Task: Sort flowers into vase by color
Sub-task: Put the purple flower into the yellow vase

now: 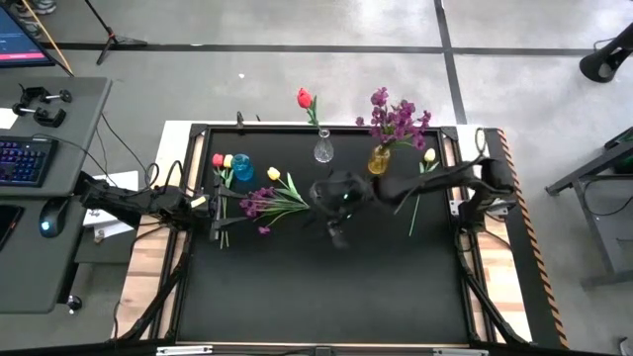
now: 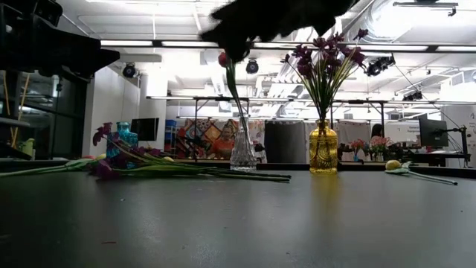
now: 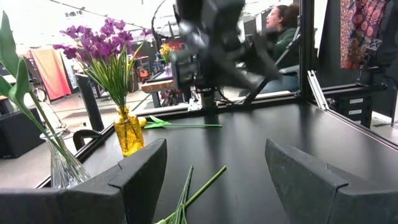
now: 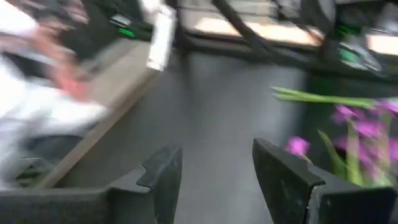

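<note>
While my right gripper [image 1: 337, 235] hangs over the middle of the surface [image 1: 326, 297], its fingers stand apart and hold nothing. The loose purple sprigs [image 1: 259, 203] lie just beside it, toward my left arm's side; their stems run across the surface with the blossoms pointing at my left arm and the cut ends nearest this gripper. My left gripper [image 1: 216, 213] waits at the left edge, fingers likewise apart and empty, beside the blossom end of the same pile. I judge the right gripper better placed for a stem grasp, the left for the tulips at its own edge.

Count, high view:
- Vases: three. Clear vase [image 1: 323, 150] with one red tulip [image 1: 305, 98]; amber vase [image 1: 379, 160] with a bunch of purple blossoms [image 1: 398, 121]; blue vase [image 1: 242, 169], nothing visibly in it.
- Loose tulips: one red [image 1: 218, 160], three yellow [image 1: 228, 160] [image 1: 274, 175] [image 1: 429, 156]; the last lies far right, stem pointing toward the near edge.
- Loose purple sprigs: two or three; overlap prevents a firm count.
</note>
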Robot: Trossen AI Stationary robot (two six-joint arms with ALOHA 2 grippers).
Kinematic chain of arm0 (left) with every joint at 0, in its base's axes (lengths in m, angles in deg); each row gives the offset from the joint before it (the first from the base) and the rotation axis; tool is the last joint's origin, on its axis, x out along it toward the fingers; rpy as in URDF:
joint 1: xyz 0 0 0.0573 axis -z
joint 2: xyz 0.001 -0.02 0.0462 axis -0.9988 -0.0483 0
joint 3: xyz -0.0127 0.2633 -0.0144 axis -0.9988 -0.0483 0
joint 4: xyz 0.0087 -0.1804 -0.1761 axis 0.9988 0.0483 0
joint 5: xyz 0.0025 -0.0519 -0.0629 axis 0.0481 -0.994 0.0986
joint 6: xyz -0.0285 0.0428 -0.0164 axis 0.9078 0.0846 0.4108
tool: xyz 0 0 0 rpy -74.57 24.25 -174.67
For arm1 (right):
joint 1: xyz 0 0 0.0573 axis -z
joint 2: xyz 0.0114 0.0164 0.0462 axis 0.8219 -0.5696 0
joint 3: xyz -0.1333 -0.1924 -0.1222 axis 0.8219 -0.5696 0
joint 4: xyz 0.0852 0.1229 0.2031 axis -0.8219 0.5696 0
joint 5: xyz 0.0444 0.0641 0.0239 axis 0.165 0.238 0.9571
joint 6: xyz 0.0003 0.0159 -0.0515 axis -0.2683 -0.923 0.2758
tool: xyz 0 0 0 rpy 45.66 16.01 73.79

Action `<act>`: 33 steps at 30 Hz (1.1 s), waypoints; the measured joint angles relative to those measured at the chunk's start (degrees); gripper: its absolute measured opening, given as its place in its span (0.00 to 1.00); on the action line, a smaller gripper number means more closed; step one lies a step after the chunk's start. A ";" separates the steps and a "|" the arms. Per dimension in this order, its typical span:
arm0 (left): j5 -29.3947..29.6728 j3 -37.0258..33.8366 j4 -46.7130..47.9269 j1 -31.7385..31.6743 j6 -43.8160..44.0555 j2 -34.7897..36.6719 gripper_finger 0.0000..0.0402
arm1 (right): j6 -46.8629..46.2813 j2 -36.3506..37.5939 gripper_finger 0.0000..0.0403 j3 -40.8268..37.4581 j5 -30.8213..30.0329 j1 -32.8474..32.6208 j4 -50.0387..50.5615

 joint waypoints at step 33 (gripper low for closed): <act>0.00 0.00 0.02 0.01 0.00 0.01 0.65 | -0.32 -10.92 0.46 12.22 -27.99 1.84 16.64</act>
